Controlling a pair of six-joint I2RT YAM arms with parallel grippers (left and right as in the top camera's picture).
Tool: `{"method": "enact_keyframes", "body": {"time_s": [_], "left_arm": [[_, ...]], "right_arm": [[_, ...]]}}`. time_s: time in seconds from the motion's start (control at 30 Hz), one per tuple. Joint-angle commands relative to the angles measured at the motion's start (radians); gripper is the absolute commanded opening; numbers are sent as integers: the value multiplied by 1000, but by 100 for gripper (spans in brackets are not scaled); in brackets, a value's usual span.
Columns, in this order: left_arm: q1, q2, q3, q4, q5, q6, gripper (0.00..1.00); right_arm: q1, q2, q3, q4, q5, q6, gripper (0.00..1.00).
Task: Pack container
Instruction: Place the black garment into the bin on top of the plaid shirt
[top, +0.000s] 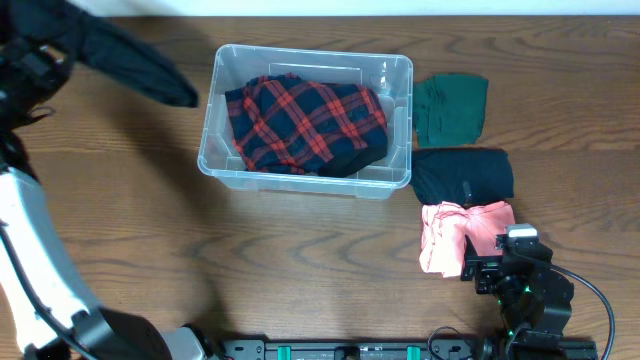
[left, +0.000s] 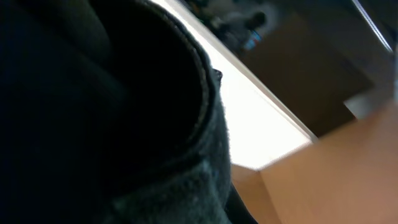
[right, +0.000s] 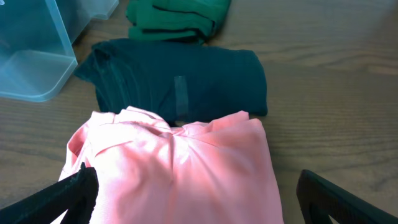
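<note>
Risk sat upper left: my left gripper (top: 38, 58) was shut on black cloth (top: 140, 65) whose loose tail could catch the container (top: 404, 110) rim; my right gripper (right: 196, 186) gaped empty.

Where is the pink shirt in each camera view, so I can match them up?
Overhead: pink shirt lower right, just below the dark folded garment.
Left wrist: not in it; dark cloth blocks much of the view.
Right wrist: pink shirt bottom centre, foreground.
Shared landmark: the dark folded garment beside it.
</note>
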Motion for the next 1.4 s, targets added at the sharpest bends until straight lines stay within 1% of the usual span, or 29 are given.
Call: {"method": "enact_keyframes", "body": {"time_s": [0.0,0.1,0.13,0.17,0.3,0.43,0.53,0.7,0.8,0.9,0.97,1.1,1.17,1.27,1.37], "left_arm": [[-122,-80,20,27,54,-5,6],[-278,-86,20,43,37,2,6],[-347,-82,20,44,9,14,6],[-419,-77,20,44,-35,35,6],[-613,-59,20,55,-241,82,6],[-755,-37,20,67,-426,129,6],[-824,-8,19,59,-502,154,6],[-911,67,2,-35,-646,238,6],[-938,118,-6,-37,-686,265,6],[-949,144,-6,47,-682,241,6],[-951,144,-6,146,-683,230,6],[-946,138,-6,364,-683,140,6],[-947,138,-6,443,-684,97,6],[-947,138,-6,484,-686,80,6],[-948,139,-6,414,-686,82,6]], "right_arm": [[-8,-5,-3,-1,3,-14,99],[-8,-5,-3,-2,3,-14,99],[-8,-5,-3,-1,3,-14,99],[-8,-5,-3,-1,3,-14,99],[-8,-5,-3,-1,3,-14,99],[-8,-5,-3,-1,3,-14,99],[-8,-5,-3,-1,3,-14,99],[-8,-5,-3,-1,3,-14,99],[-8,-5,-3,-1,3,-14,99],[-8,-5,-3,-1,3,-14,99],[-8,-5,-3,-1,3,-14,99],[-8,-5,-3,-1,3,-14,99],[-8,-5,-3,-1,3,-14,99],[-8,-5,-3,-1,3,-14,99],[-8,-5,-3,-1,3,-14,99]]}}
